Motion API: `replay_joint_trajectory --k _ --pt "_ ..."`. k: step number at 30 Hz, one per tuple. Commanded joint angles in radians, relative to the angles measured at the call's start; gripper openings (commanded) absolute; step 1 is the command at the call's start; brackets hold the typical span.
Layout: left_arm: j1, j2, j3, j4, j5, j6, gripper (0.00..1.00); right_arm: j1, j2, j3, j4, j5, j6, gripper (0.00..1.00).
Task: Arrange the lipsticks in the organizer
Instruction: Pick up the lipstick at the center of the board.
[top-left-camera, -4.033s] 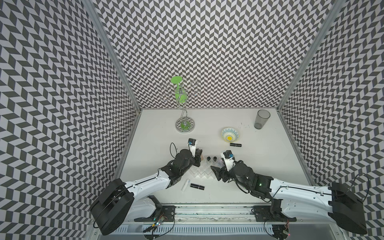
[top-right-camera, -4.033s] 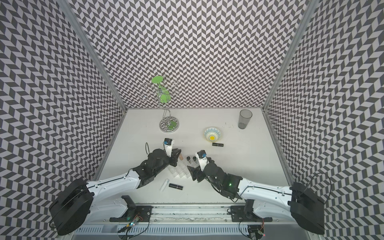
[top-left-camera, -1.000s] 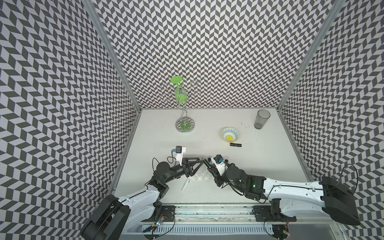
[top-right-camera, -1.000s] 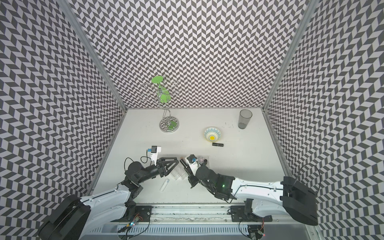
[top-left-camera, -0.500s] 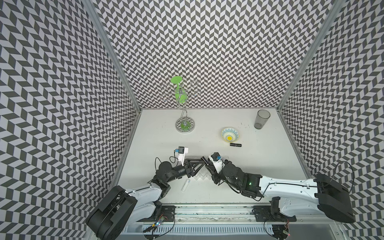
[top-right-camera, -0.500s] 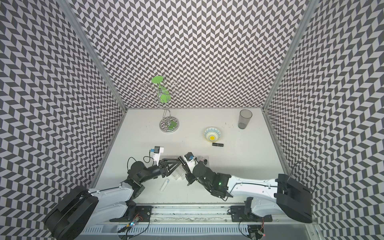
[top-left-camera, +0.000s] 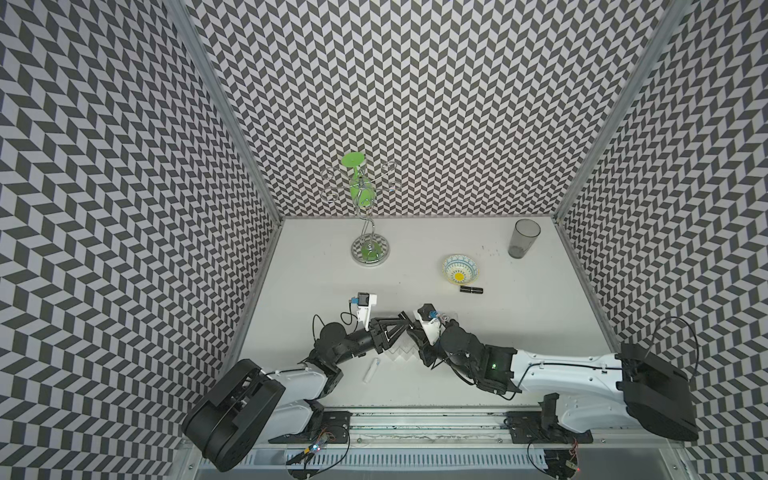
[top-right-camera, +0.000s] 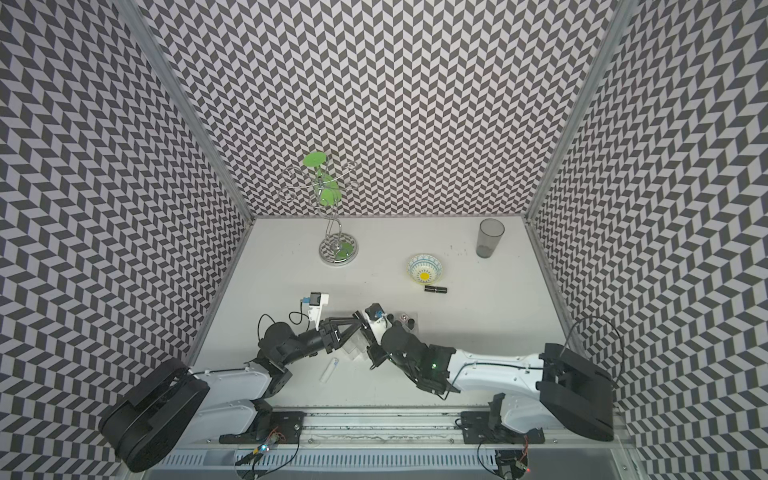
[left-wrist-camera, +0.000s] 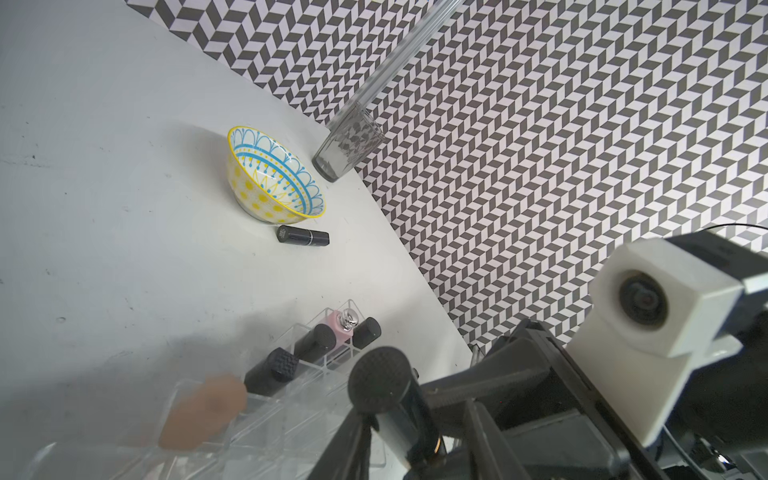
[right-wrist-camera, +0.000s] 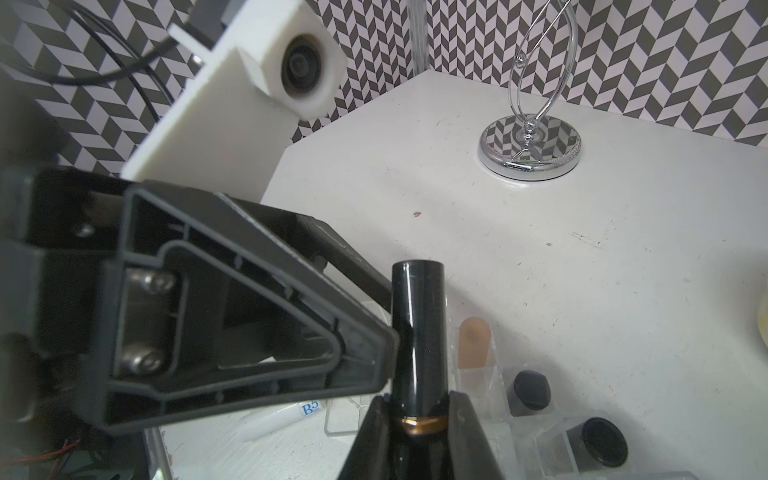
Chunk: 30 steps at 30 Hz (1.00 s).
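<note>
My right gripper is clamped on a black lipstick. Its fingers pinch the tube at the gold band, and the capped end sticks out free. My left gripper reaches in from the side with its jaws narrow, one finger on either side of that same tube. The nearer tip looks to touch it, but whether both press I cannot tell. We meet just above the clear organizer, where a beige lipstick, black tubes and a pink tube stand in its cells. A white tube lies on the table beside it. A loose black tube lies by the bowl.
</note>
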Motion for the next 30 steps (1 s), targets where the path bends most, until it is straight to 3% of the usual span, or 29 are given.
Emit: replay_joint_trajectory --k 1,11,14,26,30 --pt "-0.011 -0.006 0.01 0.079 -0.01 -0.001 0.42 0.0 0.014 0.008 0.042 -0.016 -0.005 0.12" --pt "-0.014 0.051 0.026 0.136 -0.021 -0.027 0.43 0.002 -0.002 -0.021 0.087 -0.034 -0.015 0.13" --pt "-0.014 0.078 0.031 0.157 -0.004 -0.032 0.36 0.001 0.013 -0.017 0.08 -0.022 -0.016 0.13" --pt "-0.015 0.083 0.03 0.15 -0.063 -0.023 0.39 0.001 0.042 -0.026 0.091 -0.002 -0.007 0.14" --pt "-0.002 0.079 0.028 0.156 -0.062 -0.028 0.32 0.002 0.046 -0.03 0.097 0.001 -0.004 0.15"
